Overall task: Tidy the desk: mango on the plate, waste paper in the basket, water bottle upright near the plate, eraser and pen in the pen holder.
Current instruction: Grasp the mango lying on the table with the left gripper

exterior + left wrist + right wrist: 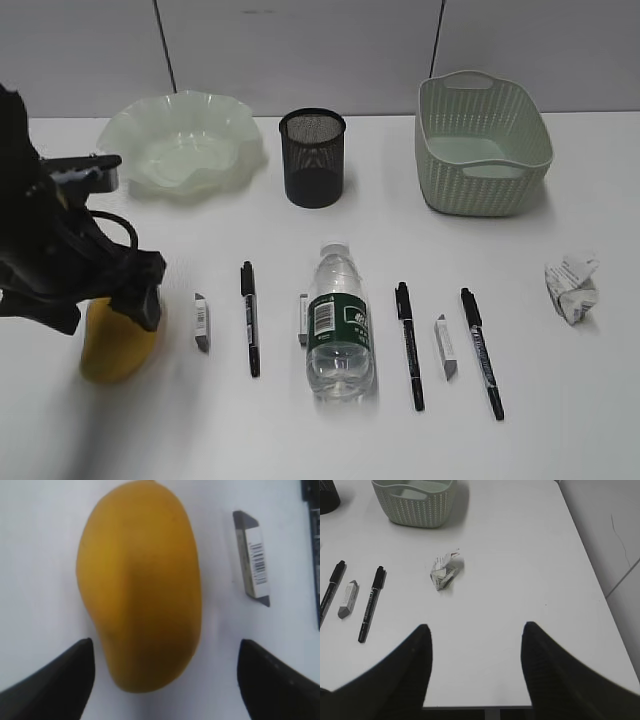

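The yellow mango (118,345) (142,590) lies on the white desk (560,420) at the front left. My left gripper (165,645) is open just above it, a finger either side of its near end with a gap to each. The wavy green plate (185,140) stands empty at the back left, the black mesh pen holder (313,158) beside it, the green basket (480,145) at the back right. The water bottle (340,325) lies on its side. Waste paper (572,287) (443,572) sits far right. My right gripper (476,625) is open and empty over the desk's front edge.
Three black pens (249,318) (409,345) (481,350) and three erasers (201,322) (303,318) (445,346) lie in a row with the bottle. One eraser (254,560) is close to the right of the mango. The desk's right edge (590,575) meets a grey wall.
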`<state>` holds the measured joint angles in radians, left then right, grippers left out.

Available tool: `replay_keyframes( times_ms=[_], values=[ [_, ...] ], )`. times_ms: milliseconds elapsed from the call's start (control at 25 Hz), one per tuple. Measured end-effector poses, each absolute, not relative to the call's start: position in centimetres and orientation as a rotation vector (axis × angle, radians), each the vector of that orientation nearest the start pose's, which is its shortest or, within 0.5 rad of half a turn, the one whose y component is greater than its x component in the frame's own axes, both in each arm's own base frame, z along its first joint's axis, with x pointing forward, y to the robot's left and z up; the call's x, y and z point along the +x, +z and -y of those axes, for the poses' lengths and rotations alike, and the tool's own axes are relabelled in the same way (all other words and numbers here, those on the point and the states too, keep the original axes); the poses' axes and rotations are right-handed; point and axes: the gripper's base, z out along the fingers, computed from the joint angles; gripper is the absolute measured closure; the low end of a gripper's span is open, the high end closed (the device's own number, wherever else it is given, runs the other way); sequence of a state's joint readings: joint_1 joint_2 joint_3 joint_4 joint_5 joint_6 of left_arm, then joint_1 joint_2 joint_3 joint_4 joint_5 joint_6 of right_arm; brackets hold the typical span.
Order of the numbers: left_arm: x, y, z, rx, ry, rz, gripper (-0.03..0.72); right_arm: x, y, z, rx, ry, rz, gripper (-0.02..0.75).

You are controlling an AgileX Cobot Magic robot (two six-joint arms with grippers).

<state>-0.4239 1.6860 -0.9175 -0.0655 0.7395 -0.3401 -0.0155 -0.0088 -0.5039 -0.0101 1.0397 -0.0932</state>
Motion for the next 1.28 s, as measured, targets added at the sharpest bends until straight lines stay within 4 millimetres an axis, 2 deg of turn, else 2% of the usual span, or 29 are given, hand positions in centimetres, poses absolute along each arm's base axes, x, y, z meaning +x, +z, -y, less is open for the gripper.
replay_keyframes(
  times_ms=[120, 320, 600, 880, 1000, 1080, 1200, 1280],
  values=[
    [26.6, 16.1, 12.5, 0.053, -0.137, -3.038, 0.004, -0.6, 28.0, 0.1, -0.078, -0.081, -2.01, 0.282],
    [26.9, 16.1, 11.9, 0.027, -0.066, -3.018, 0.004, -0.6, 28.0, 0.1, -0.078, -0.081, -2.011, 0.282],
    [27.6, 16.1, 11.3, -0.059, -0.102, -2.982, 0.004, -0.6, 28.0, 0.1, -0.078, -0.081, -2.011, 0.282],
    [27.6, 13.7, 11.5, -0.089, -0.065, -3.085, 0.004, -0.6, 28.0, 0.1, -0.078, -0.081, -2.011, 0.282],
    [27.6, 13.4, 11.6, -0.097, -0.071, -3.085, 0.008, -0.6, 28.0, 0.1, -0.078, -0.081, -2.011, 0.282],
    [27.7, 13.4, 11.6, -0.1, -0.075, -3.083, 0.027, -0.6, 28.0, 0.1, -0.078, -0.081, -2.011, 0.282],
    [27.7, 13.3, 11.6, -0.1, -0.074, -3.085, 0.102, -0.6, 28.0, 0.1, -0.078, -0.081, -2.011, 0.282],
    [27.7, 13.3, 11.6, -0.1, -0.073, -3.086, 0.102, -0.6, 28.0, 0.1, -0.078, -0.081, -2.011, 0.282]
  ],
)
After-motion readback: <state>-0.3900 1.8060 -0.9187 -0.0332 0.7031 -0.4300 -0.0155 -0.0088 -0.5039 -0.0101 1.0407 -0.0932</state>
